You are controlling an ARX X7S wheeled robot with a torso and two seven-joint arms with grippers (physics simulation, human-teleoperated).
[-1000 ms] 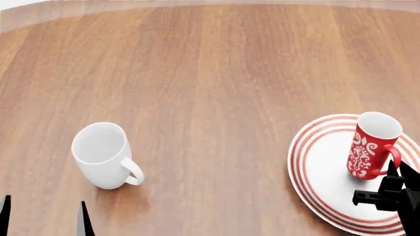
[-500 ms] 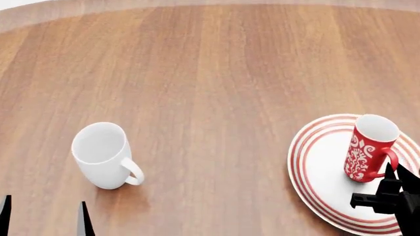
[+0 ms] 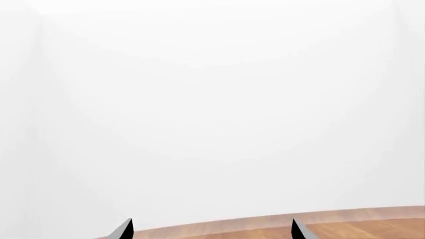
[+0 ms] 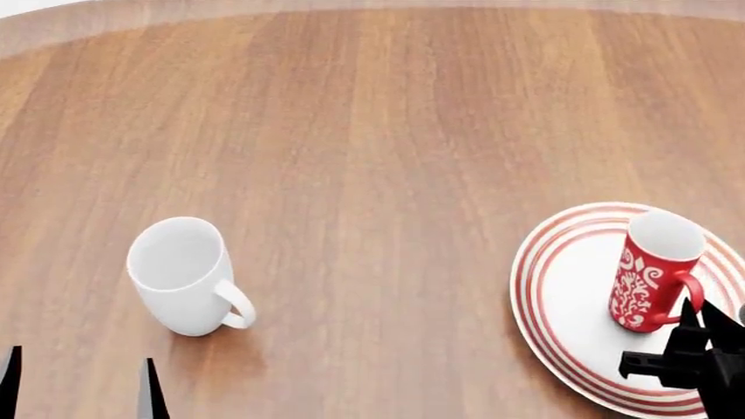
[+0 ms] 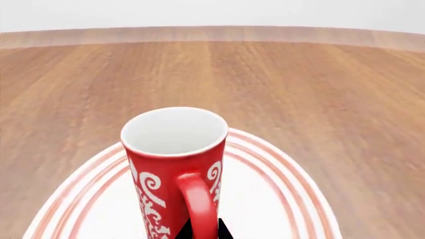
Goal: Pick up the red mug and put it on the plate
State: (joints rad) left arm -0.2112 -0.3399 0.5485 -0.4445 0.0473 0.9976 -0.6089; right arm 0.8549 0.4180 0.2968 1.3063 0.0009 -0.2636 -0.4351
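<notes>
On the wooden table (image 4: 372, 131), upright red mug (image 4: 654, 271) points its handle at the right claw (image 5: 201, 230), clamped on it.

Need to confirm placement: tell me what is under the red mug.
The red mug stands upright on the plate, on its white centre inside the red rings. The spot right beneath its base is covered by the mug, so contact there cannot be seen.

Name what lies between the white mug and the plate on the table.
Nothing: in the head view, only bare wooden table separates the white mug from the plate.
</notes>
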